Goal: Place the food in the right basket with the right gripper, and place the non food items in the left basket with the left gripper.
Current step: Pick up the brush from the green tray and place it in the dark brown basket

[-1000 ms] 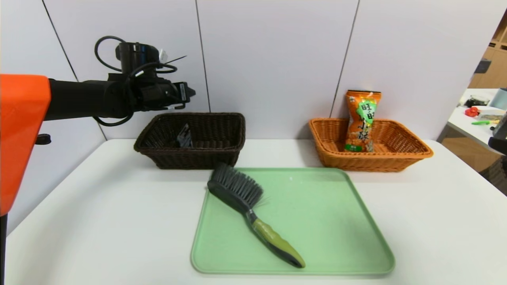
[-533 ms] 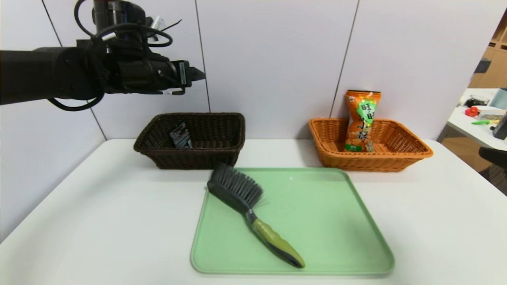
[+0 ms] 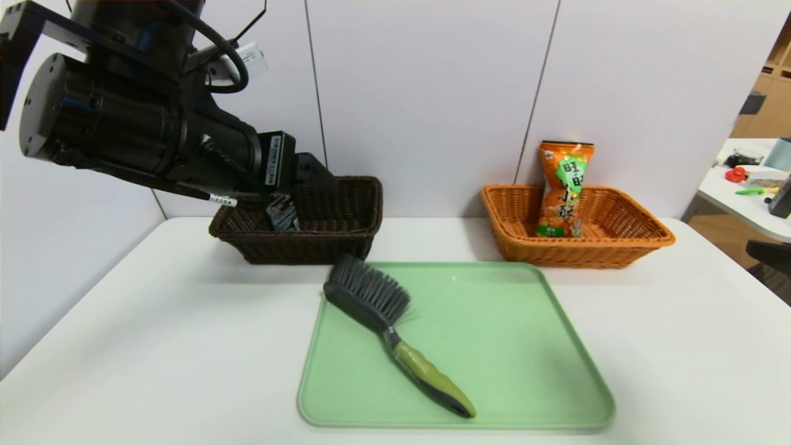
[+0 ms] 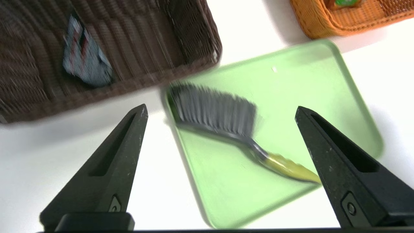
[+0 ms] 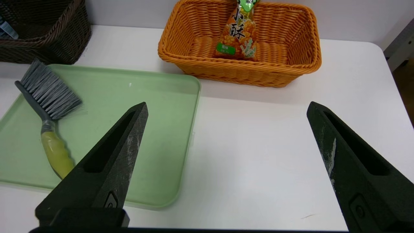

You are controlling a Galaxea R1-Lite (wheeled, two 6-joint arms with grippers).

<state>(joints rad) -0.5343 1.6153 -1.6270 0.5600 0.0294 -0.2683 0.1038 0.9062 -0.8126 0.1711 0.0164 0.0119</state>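
The left gripper (image 3: 315,176) fills the upper left of the head view, its arm cut off by the frame edge and hiding part of the left basket (image 3: 346,244); most of the small packet shows inside. In the left wrist view the fingers (image 4: 110,161) stand wide apart, holding nothing — basket and brush (image 4: 223,119) are blurred. The right gripper (image 5: 226,113) is also wide open and empty, at the right edge; the food (image 3: 563,188) leans upright in the right basket (image 3: 624,247); the brush lies on the green tray (image 3: 525,346).
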